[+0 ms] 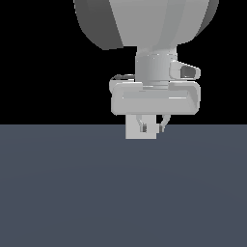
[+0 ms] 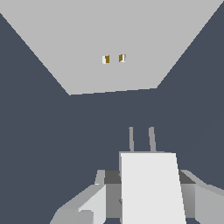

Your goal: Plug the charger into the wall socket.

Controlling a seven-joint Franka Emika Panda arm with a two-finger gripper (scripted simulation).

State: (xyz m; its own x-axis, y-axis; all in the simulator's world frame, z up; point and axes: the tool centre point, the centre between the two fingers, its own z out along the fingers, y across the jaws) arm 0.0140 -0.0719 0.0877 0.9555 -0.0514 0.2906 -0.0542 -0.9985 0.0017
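Mostly the arm's own bulk fills the exterior view: the gripper hangs low over the dark blue-grey floor, its wide palm block hiding much of what sits beneath it. Below that block only a pale square patch shows, with the two thin fingers dimly drawn against it; whether that patch is the charger or the wall socket behind it cannot be told from this side.

From the wrist view things are clearer. The charger, an off-white block, sits between the fingers, which close against its sides, so the gripper is clamped on it. Its near end is cut off by the picture's edge. Two thin grey prongs stick out from its far end, pointing ahead of the gripper toward the wall socket. That pale plate lies ahead and apart from the prongs, its edges cropped, with two small brownish slots at its middle.
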